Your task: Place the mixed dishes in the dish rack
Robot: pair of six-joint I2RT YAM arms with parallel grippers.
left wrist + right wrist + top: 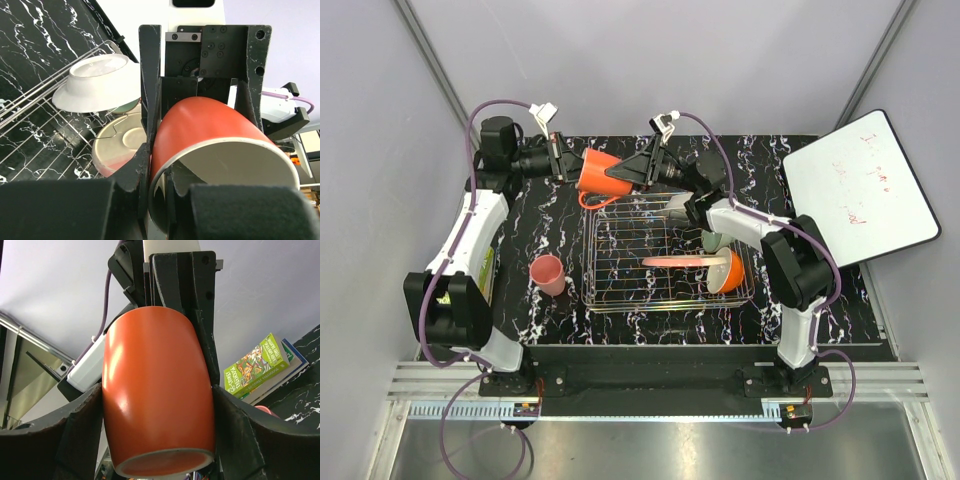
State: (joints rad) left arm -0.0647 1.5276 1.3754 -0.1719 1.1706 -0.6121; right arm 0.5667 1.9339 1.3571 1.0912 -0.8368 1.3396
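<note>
My left hand (568, 163) pinches the orange mug (600, 172) by its rim, above the rack (650, 306) at eleven o'clock. My right hand (638, 172) straddles its body; whether it grips, I cannot tell.

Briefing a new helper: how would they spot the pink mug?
Find the silver wire dish rack mid-table. Just left of it, alone on the black marbled tabletop, sits the pink mug. Unlike the orange mug, nothing grips it.
</note>
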